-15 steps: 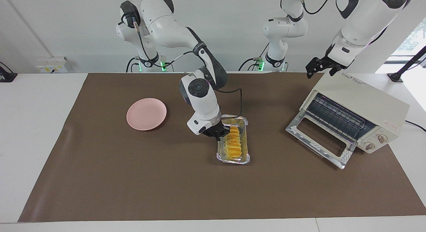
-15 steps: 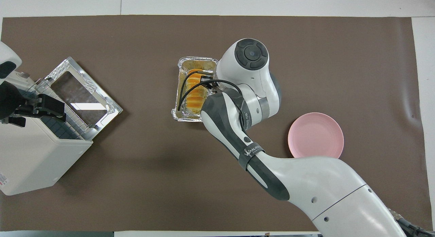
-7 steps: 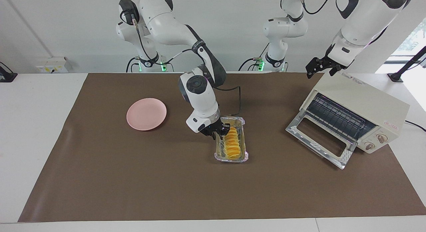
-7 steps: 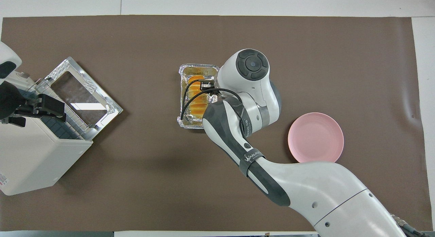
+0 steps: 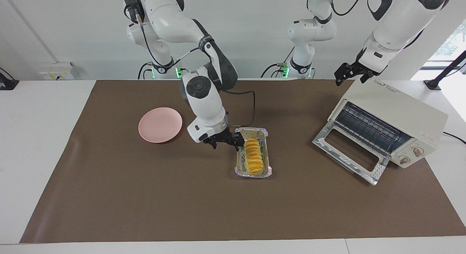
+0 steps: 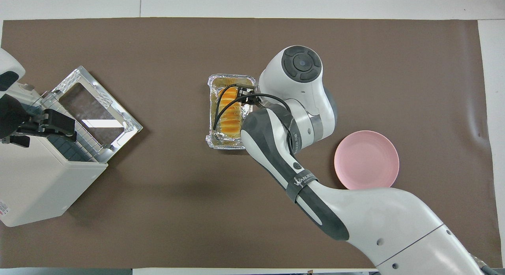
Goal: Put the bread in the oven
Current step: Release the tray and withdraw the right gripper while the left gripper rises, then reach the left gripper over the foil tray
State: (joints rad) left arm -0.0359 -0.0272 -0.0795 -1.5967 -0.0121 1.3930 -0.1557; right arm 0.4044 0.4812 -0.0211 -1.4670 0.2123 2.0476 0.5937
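Pink and round, a plastic plate [image 5: 160, 124] lies on the brown-covered surface [image 5: 145, 195] toward the right arm's end. Next along, the right pincer [image 5: 226, 141] hangs low, just beside the crinkled silver foil tray [image 5: 251, 129], its fingers spread and holding nothing. A second ago that pincer was down inside the tray against the loaf, and the tray sat skewed. Now the pincer has drawn out sideways, and the tray has been dragged a little and lies straighter.

The ridged golden-yellow bread [image 5: 253, 157] is still in the tray, not lifted. We judge that the grasp did not take, so the pick-up has to be tried again.

Toward the left arm's end stands the cream-white boxy toaster oven [image 5: 397, 108]. Its glass-windowed door [image 5: 349, 152] is folded down onto the surface and the dark wire rack is exposed, so the way in is ready. The left pincer [image 5: 350, 78] waits over the oven's top corner, fingers apart and empty.
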